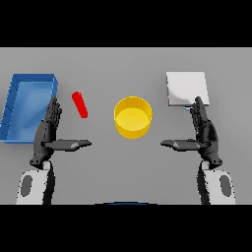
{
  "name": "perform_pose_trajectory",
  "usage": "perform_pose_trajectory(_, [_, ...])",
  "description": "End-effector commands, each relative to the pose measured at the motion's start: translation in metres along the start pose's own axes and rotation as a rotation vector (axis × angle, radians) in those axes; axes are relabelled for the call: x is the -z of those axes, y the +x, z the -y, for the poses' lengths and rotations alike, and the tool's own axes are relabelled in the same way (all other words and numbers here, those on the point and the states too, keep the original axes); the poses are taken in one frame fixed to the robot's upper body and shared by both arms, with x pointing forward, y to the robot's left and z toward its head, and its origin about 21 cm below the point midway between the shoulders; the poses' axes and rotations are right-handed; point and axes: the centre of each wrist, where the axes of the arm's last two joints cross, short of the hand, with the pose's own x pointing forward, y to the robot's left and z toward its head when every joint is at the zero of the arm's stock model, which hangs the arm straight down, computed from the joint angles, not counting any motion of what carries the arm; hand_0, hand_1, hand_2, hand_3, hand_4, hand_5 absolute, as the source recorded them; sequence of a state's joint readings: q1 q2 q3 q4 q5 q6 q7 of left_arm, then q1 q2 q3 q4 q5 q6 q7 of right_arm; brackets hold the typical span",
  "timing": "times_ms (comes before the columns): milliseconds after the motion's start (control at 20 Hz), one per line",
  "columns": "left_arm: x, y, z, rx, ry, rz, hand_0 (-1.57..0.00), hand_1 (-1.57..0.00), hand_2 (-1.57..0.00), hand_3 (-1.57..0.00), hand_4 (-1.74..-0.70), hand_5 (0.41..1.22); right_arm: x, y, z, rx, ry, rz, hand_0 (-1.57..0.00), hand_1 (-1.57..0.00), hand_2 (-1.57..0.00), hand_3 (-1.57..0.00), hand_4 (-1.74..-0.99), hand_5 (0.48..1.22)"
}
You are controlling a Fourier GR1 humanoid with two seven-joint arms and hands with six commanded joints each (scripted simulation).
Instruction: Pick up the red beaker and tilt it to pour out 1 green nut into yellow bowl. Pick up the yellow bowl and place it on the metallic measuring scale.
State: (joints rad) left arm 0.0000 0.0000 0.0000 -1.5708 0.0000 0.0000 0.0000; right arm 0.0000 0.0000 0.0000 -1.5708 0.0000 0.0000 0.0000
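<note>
- Holding both dark hands out over the grey counter (123, 167), we have the left hand (49, 130) and the right hand (203, 130) released: fingers straight and pointing away from us, thumbs turned inward toward each other, nothing grasped by either.
- Just beyond and inward of our left hand lies the small red beaker (79, 104). It shows as a slim red shape, slanted on the counter, and is apart from our fingertips. We cannot make out any green nut inside it.
- Further to the outside of that hand sits a blue rectangular tray (15, 106) with raised walls, its near corner close behind our left fingers.
- Between the two hands, and a little further out, stands the round yellow bowl (132, 117), upright with its mouth open to us; we see nothing inside it.
- Beyond our right hand rests the flat, pale metallic measuring scale (186, 88), a square plate with nothing on it. Our right fingertips overlap its near edge in the head view, though we cannot tell whether they touch it.
- By our reading the task has not begun: the beaker is ungrasped, the pour is still to do, and the bowl has yet to be carried to the scale.
</note>
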Motion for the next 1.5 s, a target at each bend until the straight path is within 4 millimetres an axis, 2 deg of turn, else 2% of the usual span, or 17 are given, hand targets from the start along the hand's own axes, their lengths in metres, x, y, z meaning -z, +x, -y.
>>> perform_pose_trajectory(0, [-0.001,0.000,-0.001,0.000,0.001,0.002,0.00,0.00,0.00,0.00,-1.20,0.677,0.000,0.000,-0.001,0.001,-0.001,0.000,0.00,0.00,0.00,0.00,-1.177,0.572])
perform_pose_trajectory(250, [-0.011,0.002,-0.003,0.002,0.003,0.017,0.00,0.00,0.00,0.00,-1.20,0.677,0.005,0.002,-0.005,0.002,0.003,0.003,0.00,0.00,0.00,0.00,-1.177,0.572])
perform_pose_trajectory(300, [-0.020,0.004,-0.007,0.063,-0.034,0.046,0.00,0.00,0.00,0.00,-1.20,0.677,0.001,0.005,0.000,-0.117,0.010,0.035,0.00,0.00,0.00,0.00,-1.177,0.572])
perform_pose_trajectory(400, [-0.032,0.008,-0.005,0.118,-0.073,0.057,0.00,0.00,0.00,0.00,-1.20,0.677,-0.008,0.006,0.003,-0.213,0.029,0.063,0.00,0.00,0.00,0.00,-1.183,0.576])
perform_pose_trajectory(550, [-0.033,0.016,-0.006,0.145,-0.078,0.040,0.00,0.00,0.00,0.00,-1.20,0.668,-0.008,0.013,-0.003,-0.251,0.050,0.072,0.00,0.00,0.00,0.00,-1.194,0.583])
perform_pose_trajectory(650, [-0.035,0.017,-0.004,0.156,-0.080,0.028,0.00,0.00,0.00,0.00,-1.18,0.660,-0.010,0.014,0.000,-0.234,0.060,0.079,0.00,0.00,0.00,0.00,-1.206,0.585])
perform_pose_trajectory(900, [-0.030,0.011,0.001,0.168,-0.098,-0.014,0.00,0.00,0.00,0.00,-1.18,0.658,-0.012,0.012,-0.002,-0.181,0.096,0.094,0.00,0.00,0.00,0.00,-1.284,0.618])
perform_pose_trajectory(1200, [0.009,-0.002,0.004,0.197,-0.074,-0.043,0.00,0.00,0.00,0.00,-1.21,0.663,-0.012,0.008,0.007,-0.184,0.110,0.101,0.00,0.00,0.00,0.00,-1.296,0.621])
perform_pose_trajectory(1450, [0.048,-0.008,0.011,0.203,-0.070,-0.037,0.00,0.00,0.00,0.00,-1.22,0.644,-0.012,0.013,0.010,-0.193,0.092,0.095,0.00,0.00,0.00,0.00,-1.295,0.622])
